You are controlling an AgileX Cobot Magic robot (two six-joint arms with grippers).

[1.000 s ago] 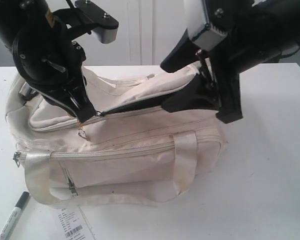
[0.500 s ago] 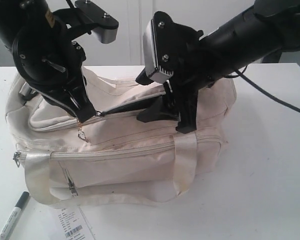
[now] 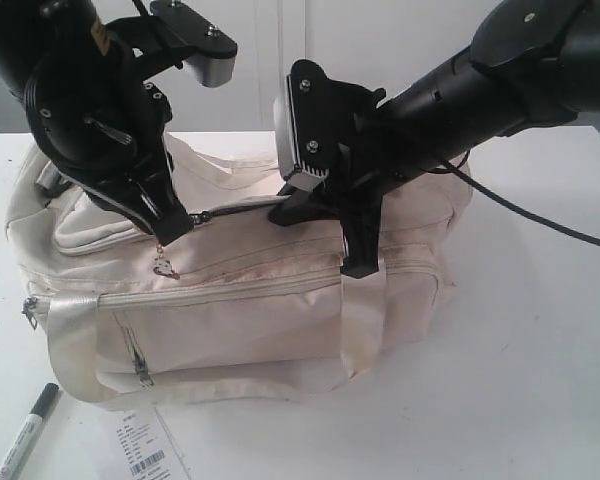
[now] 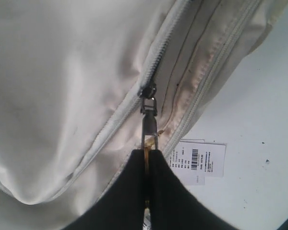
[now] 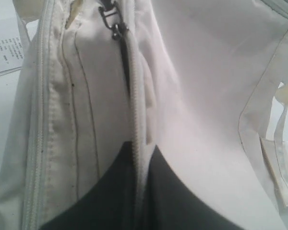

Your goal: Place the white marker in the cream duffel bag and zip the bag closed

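White marker point(image 3: 25, 432): it lay on the table point(image 3: 510, 390) in front of the near left corner of the cream duffel bag point(image 3: 240, 320). It was outside the bag, and neither gripper touched it.
Barcode label point(image 3: 145, 447): it lay flat on the table just beside the marker, also in front of the bag's near side.
Bag: it sat on the table with its long side pocket towards us. Along its top we saw only a thin dark slit in the main zipper.
Left gripper point(image 4: 147, 152): it was at the bag's top, towards its left end, with its fingers pressed together on the zipper pull point(image 4: 149, 120).
Right gripper point(image 5: 137, 153): it was at the bag's top near the middle, with its fingers drawn narrow and pinching the zipper seam between them.
Done: we judged that no part of the packing was done, since the marker was not in the bag.
Left to do: we judged that the marker had to be picked up, the top opened wide enough to take it, the marker dropped in, and the zipper run fully shut.
Concern: both grippers were busy at the zipper while the marker lay outside the bag.
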